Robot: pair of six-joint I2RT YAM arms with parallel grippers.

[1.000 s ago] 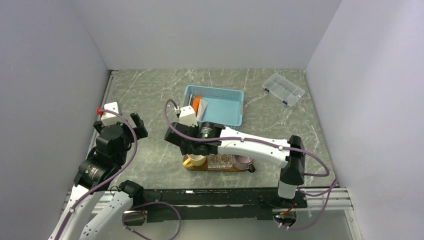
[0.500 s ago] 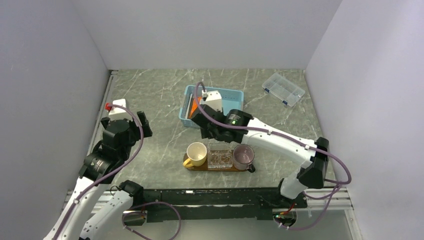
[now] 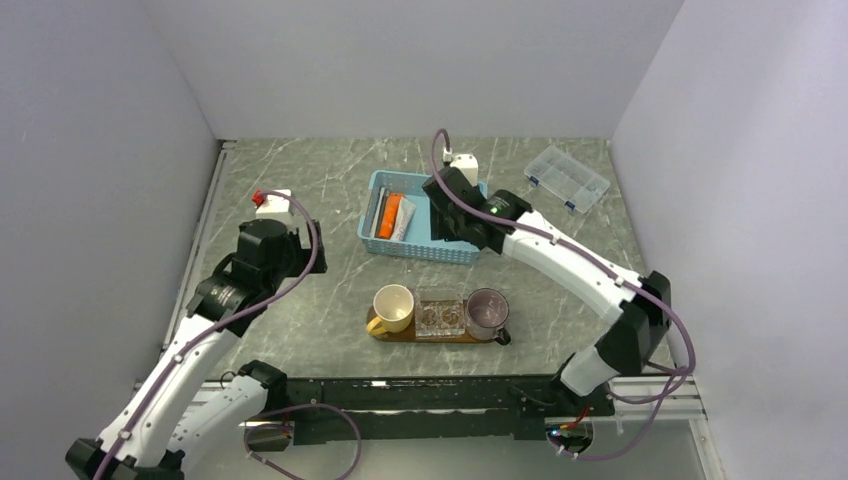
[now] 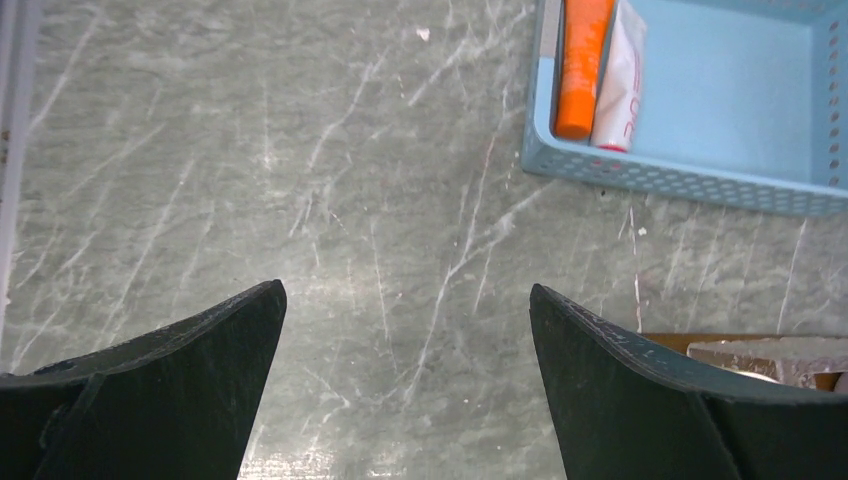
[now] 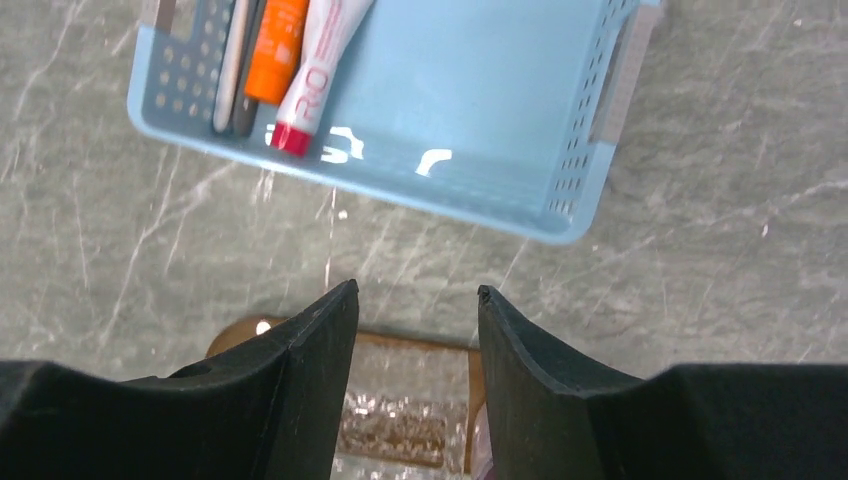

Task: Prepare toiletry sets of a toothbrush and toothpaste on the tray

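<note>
Whitish and grey toothbrush (image 5: 232, 65) sticks, orange and white toothpaste (image 5: 279, 40) tubes: packed side by side in the left end of the blue basket (image 5: 470, 90), not yet on the tray (image 3: 430, 339). From the right wrist, in the upper left of the frame, above and left of the jaws; long axes near vertical there, crosswise to the closing direction.

Nearer by far, the right gripper (image 5: 415, 290): partly parted, holding nothing, over the basket. Farther off, the left gripper (image 4: 405, 290): spread wide, empty, above bare stone left of the basket.

Probably calls for shifting toward the upper left, then dropping onto one piece.

Tray at lower centre of the top view, carrying a yellow cup (image 3: 393, 305), a clear glass dish (image 3: 440, 313) and a purple cup (image 3: 486, 312). Grey marbled table (image 3: 300, 170); plain white walls (image 3: 400, 70); clear compartment box (image 3: 567, 178) at upper right.
</note>
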